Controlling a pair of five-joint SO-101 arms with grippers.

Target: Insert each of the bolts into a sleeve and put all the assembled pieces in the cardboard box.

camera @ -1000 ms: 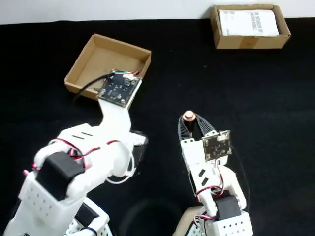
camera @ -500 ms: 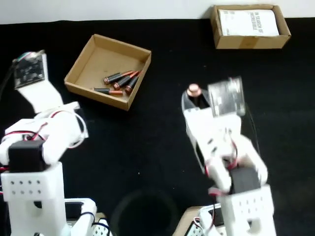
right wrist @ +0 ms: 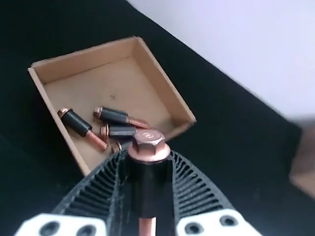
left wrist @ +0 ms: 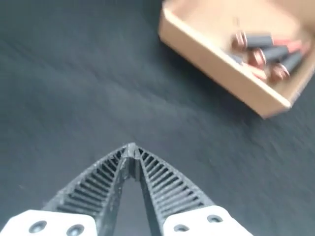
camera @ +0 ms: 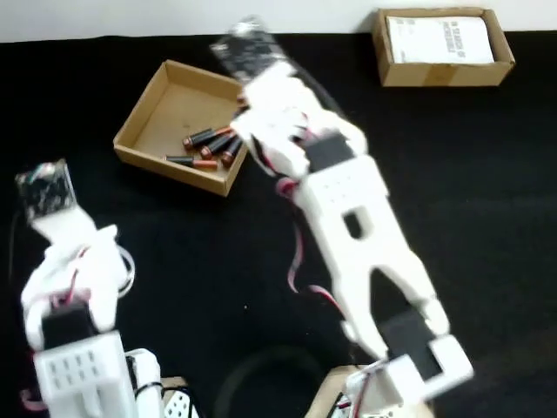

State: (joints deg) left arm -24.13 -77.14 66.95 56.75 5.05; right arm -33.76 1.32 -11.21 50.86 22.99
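Right wrist view: right jaws grip copper-headed bolt in black sleeve [right wrist: 147, 164] by brown cardboard box [right wrist: 101, 83] (left jaws closed, empty); likely next: release inside.

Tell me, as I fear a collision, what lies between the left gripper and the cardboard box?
The stretch is bare: in the left wrist view, black table runs from the left gripper to the cardboard box's near wall.

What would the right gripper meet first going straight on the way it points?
Just past the right gripper and its held bolt lie the assembled pieces in the cardboard box; likely those first, though depth is unclear.
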